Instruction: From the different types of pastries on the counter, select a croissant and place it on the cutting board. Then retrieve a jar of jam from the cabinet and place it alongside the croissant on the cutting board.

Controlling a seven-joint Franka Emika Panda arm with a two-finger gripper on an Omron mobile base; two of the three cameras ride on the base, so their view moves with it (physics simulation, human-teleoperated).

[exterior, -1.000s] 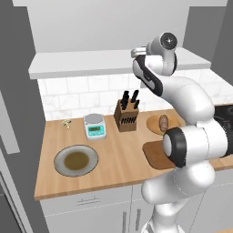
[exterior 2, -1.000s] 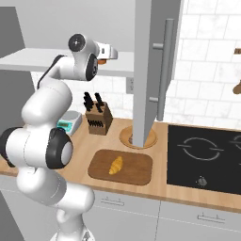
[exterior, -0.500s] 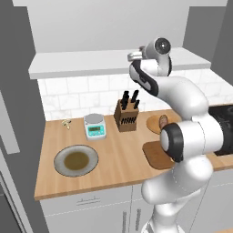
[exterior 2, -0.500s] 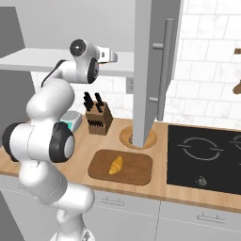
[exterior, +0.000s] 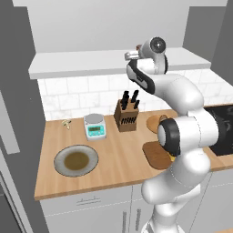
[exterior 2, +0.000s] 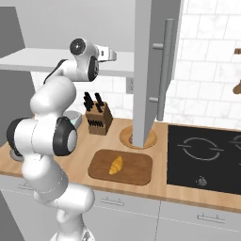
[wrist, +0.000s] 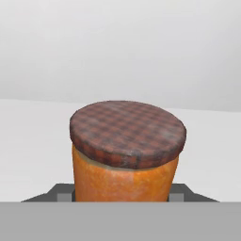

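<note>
A: Claw (wrist: 121, 196) status?

B: Hand view: the two dark finger tips (wrist: 61, 193) sit tight vs both sides of the jar of jam (wrist: 124, 155), low on its body. Looks pinched on the jar, no gap visible either side.

A: Jar itself?

B: Orange-brown, checked dark-brown lid, upright, on the white shelf of the cabinet (exterior: 91, 61). Pale back wall behind it.

A: Where's the arm?

B: Reaching up to shelf level. In the left base view the hand (exterior: 134, 54) is at the shelf's front edge; jar too hidden there to make out. Right base view, same hand (exterior 2: 106, 54) pointing in beside the cabinet door.

A: Croissant?

B: Croissant (exterior 2: 116, 165) lies on the cutting board (exterior 2: 136, 174), approx mid-board, golden-yellow. Board's on the counter (exterior: 118, 168) in front of the robot.

A: Other stuff nearby?

B: Knife block (exterior: 126, 116) at the back by the tiles, w/ a small scale (exterior: 94, 126) just beside it. Grey-olive plate (exterior: 75, 160) further left, well apart from the board. Light-wood round plate (exterior 2: 126, 136) behind the board. Hob (exterior 2: 202, 155) to the right.
</note>
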